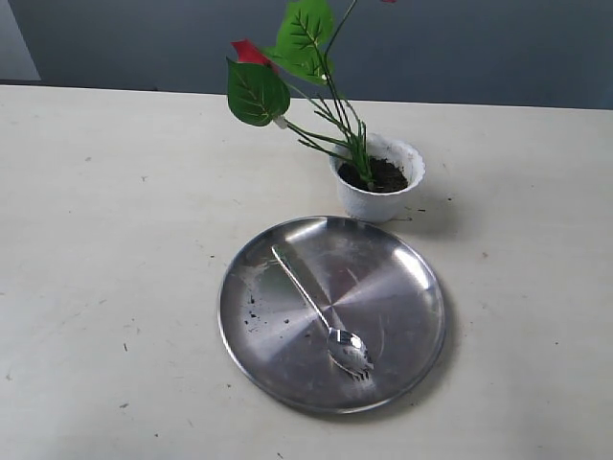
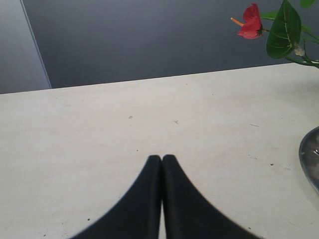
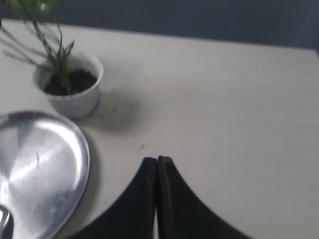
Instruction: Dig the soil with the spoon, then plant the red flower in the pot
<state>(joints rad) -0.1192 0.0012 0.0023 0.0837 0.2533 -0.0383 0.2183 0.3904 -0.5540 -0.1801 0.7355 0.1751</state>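
Observation:
The red flower (image 1: 251, 52) stands in the small white pot (image 1: 378, 201), its green stems sunk in the dark soil (image 1: 385, 175). In the right wrist view the pot (image 3: 75, 102) and soil (image 3: 75, 81) show with the stems. A red bloom (image 2: 251, 24) shows in the left wrist view. The shiny spoon (image 1: 321, 313) lies on the steel plate (image 1: 402, 268), tined bowl toward the front. My left gripper (image 2: 162, 158) is shut on nothing, over bare table. My right gripper (image 3: 157, 160) is shut too, beside the plate's edge (image 3: 82, 149). Neither gripper shows in the exterior view.
Crumbs of soil dot the plate's left part (image 1: 251, 311). The pale table (image 1: 105, 240) stretches wide to the left and right of plate and pot. A dark grey wall (image 1: 479, 48) runs behind the table's far edge.

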